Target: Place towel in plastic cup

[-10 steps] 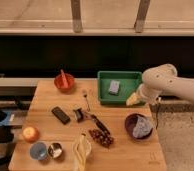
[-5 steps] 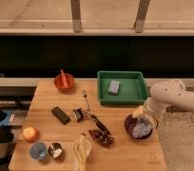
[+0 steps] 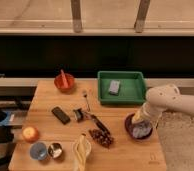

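I count one gripper (image 3: 139, 119), at the near right of the wooden table (image 3: 45, 100), low over a dark red bowl (image 3: 127, 125). The end of the white arm covers it, so I cannot tell if it is released or grasping. In this bowl lies a pale grey-blue bundle that I take for the towel (image 3: 139, 132), partly hidden by the arm. There are three bowls: this one, a red bowl (image 3: 64, 82) at the far left, with some stick-like thing in it, and a pale one at the near middle. There are two cups, side by side at the near left: a blue plastic cup (image 3: 38, 150) and a metal cup (image 3: 55, 150), both well apart from the towel. I see one green tray (image 3: 121, 74) at the far right holding one grey block (image 3: 114, 87), and on the table outside it one orange ball (image 3: 30, 133), one black flat device (image 3: 60, 115) and one yellowish thing (image 3: 81, 148) that I cannot identify. The small dark items in the middle are hard to make out. The arm is cut off at the right edge. Behind the table is a dark wall under a pale ledge.
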Action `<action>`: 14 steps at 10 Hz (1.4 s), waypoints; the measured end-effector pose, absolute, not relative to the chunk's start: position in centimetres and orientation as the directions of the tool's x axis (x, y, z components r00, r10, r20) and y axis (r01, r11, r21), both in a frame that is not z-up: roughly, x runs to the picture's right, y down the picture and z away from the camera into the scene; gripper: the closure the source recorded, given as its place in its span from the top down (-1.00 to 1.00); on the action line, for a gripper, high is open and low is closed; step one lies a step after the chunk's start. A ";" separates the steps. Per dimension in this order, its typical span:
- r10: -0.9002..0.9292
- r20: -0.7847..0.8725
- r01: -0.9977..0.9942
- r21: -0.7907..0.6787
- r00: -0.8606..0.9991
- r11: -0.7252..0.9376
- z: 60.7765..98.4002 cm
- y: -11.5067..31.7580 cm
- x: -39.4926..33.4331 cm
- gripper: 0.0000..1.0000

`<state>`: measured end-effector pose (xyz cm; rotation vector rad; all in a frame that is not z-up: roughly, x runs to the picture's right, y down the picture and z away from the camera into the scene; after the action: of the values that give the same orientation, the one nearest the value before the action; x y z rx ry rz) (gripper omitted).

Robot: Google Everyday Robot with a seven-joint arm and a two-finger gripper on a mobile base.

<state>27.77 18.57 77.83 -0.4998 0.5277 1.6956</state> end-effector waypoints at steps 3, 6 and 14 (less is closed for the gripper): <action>0.780 -0.602 -0.985 0.070 -0.170 -0.160 78.0 19.0 27.4 -0.56; 0.786 -0.596 -0.985 0.066 -0.167 -0.160 78.1 19.0 27.3 -1.00; 0.926 -0.378 -0.999 -0.034 0.013 0.000 73.0 6.7 22.5 -1.00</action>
<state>22.54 6.75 73.04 -0.3308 0.2776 1.5424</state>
